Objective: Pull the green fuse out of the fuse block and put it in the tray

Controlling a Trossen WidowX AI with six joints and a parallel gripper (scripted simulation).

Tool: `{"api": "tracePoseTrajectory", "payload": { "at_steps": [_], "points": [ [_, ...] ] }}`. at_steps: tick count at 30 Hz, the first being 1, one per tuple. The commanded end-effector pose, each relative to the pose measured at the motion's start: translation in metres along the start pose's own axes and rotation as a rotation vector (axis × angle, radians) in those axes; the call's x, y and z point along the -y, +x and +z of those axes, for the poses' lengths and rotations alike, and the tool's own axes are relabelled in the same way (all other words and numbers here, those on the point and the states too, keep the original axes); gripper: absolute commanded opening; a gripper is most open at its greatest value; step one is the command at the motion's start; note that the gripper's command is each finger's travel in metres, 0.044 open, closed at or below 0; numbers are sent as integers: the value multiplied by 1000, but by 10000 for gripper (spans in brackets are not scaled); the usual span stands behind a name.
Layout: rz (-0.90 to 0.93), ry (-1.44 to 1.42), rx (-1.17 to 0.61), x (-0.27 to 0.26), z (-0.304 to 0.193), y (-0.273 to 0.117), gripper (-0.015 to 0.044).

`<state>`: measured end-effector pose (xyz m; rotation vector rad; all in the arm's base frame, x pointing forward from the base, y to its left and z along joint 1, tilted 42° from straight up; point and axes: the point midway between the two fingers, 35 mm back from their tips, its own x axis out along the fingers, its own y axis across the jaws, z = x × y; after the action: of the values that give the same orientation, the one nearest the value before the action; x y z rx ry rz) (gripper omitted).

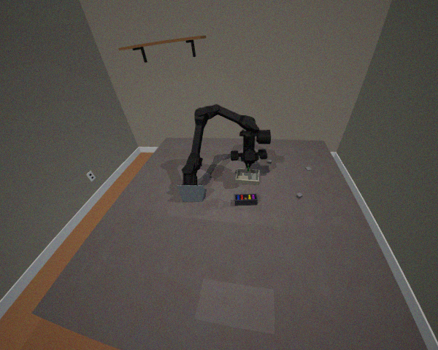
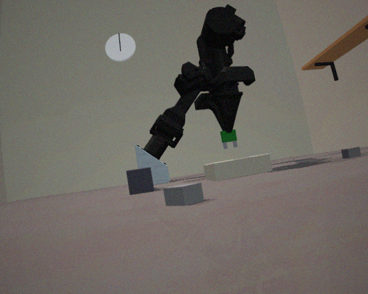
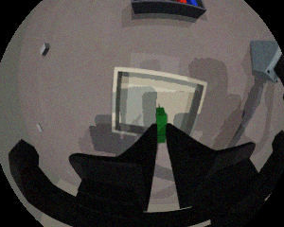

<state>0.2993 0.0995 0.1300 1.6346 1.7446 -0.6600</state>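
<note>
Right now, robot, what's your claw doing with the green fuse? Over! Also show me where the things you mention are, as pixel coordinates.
Claw (image 1: 248, 165) (image 2: 228, 130) (image 3: 161, 128) shut on green fuse (image 1: 248, 168) (image 2: 228, 136) (image 3: 161, 124). Fuse above tray (image 1: 247, 182) (image 2: 238, 167) (image 3: 115, 101), not released. Nothing seen between fuse and tray.

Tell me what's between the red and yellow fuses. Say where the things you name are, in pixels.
In the top view, a vacant slot of the block (image 1: 245, 202) (image 2: 140, 181) (image 3: 168, 9) separates red (image 1: 241, 197) (image 3: 183, 1) from yellow (image 1: 249, 197).
</note>
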Motion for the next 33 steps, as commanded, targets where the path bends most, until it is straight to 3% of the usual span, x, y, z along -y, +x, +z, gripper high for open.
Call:
{"api": "tracePoseTrajectory", "payload": {
  "at_steps": [1,16,28,33],
  "points": [
    [1,5,-5,0,0,7,0],
    [2,5,-6,1,-1,28,0],
    [1,-2,-1,1,-1,24,315],
    [1,6,-5,1,0,-12,330]
  ]
}}
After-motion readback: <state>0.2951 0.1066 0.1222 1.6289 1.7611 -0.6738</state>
